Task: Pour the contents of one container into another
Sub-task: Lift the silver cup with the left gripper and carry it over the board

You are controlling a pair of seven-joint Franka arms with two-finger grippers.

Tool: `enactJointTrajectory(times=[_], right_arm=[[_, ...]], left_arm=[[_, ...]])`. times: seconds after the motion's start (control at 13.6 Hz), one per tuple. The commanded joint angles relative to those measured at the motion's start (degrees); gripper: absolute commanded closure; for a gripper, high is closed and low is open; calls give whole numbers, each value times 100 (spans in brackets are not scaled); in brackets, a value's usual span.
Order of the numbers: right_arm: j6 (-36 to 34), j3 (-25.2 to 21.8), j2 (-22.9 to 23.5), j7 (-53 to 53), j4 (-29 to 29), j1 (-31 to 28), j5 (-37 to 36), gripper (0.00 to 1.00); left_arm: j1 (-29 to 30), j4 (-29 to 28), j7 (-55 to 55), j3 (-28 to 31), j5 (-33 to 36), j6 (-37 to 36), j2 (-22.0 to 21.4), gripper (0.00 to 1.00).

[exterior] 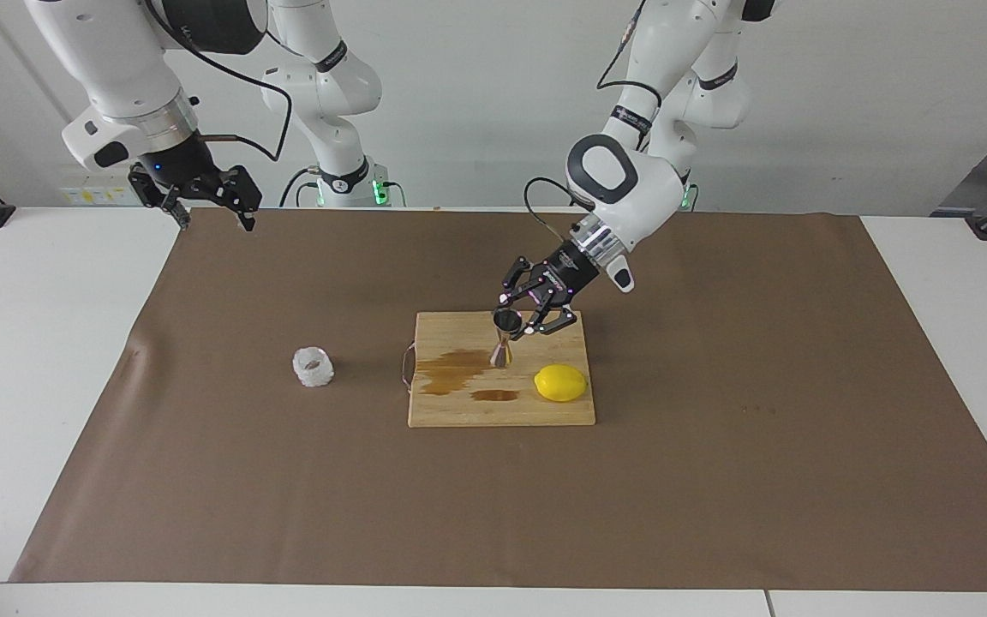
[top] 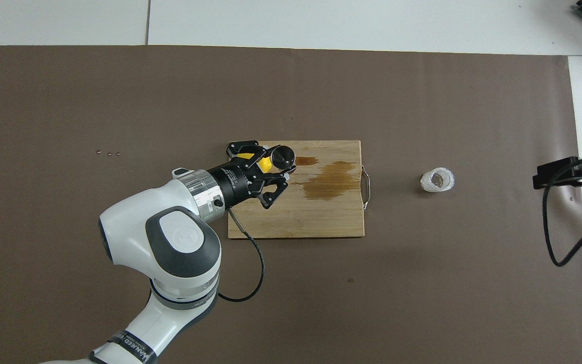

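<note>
White lettering reading "WANEED" is showing on the black band [top: 132, 344] circling the left white robot arm [top: 164, 263] in the overhead view; other markings are staying too small to read

From overhead, my left gripper [top: 271, 169] covers most of the lemon [top: 265, 163]. My right gripper [top: 571, 172] is cut off by the frame edge. The tumbler [exterior: 314, 367] is too small to read its contents.
</note>
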Motion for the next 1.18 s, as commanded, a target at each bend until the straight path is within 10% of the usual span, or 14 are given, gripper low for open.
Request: enactJointTrajectory(times=[0.0, 1.11], right_arm=[[-7, -11, 0, -120, 0, -18, -5, 0], [1, -11, 0, -120, 0, -18, -5, 0]], left_arm=[[-105, 645, -13, -236, -162, 434, 518, 100], [-272, 1069, 400, -447, 225, 461, 1143, 100]])
